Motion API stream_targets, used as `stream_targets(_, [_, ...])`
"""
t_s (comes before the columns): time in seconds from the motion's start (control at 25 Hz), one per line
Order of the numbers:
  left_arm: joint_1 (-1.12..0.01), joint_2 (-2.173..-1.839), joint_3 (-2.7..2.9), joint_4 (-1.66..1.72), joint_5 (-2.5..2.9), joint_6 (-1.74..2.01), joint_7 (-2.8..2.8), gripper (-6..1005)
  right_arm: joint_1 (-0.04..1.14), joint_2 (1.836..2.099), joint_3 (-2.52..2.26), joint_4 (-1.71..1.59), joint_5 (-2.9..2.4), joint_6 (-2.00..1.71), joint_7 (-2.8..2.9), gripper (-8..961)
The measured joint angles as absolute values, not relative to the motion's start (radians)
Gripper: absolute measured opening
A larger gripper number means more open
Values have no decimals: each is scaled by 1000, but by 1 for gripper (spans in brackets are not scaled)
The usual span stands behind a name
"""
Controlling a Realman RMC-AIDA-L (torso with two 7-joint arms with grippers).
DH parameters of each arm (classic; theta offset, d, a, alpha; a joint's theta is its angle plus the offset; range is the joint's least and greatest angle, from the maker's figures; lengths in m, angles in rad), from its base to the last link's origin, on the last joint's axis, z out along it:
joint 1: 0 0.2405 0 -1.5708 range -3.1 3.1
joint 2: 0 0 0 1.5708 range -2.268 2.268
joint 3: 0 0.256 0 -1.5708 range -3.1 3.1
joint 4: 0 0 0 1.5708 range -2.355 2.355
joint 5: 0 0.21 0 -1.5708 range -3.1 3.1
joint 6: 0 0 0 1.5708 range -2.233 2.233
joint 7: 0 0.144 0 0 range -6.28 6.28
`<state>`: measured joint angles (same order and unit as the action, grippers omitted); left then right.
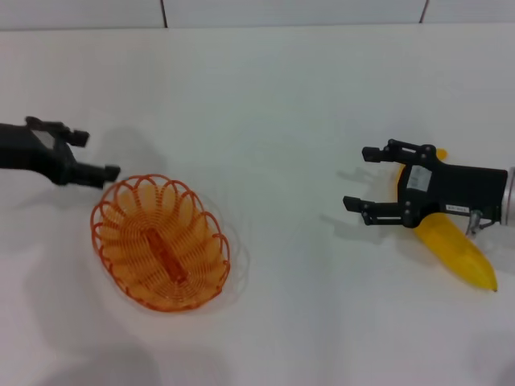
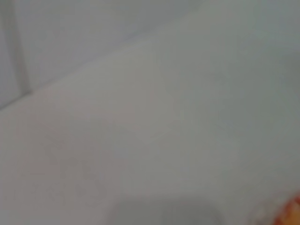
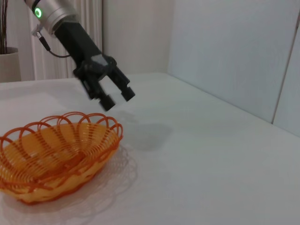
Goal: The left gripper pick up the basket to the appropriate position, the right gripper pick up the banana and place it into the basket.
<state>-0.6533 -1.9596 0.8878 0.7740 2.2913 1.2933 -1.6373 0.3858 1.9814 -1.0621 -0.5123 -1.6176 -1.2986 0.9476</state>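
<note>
Basket [image 1: 161, 241] (empty) sits on white table [image 1: 282, 121], pale walls behind

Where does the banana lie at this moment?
In the head view, the banana lies on the white table at the robot's right, partly under the open right gripper, far from the basket.

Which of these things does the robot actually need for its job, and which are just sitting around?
Needed for the job:
- orange wire basket
- smooth yellow banana
- left gripper, open, above the basket's rim
- right gripper, open, above the banana

Just there:
- white table
- beige pot in the background
</note>
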Motion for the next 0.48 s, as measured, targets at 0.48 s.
stream_targets(0.48, [-626,-2038,885,984,2494,1332,-1597,880,398,1989,-1058,-512,-1616,-1298,951,872])
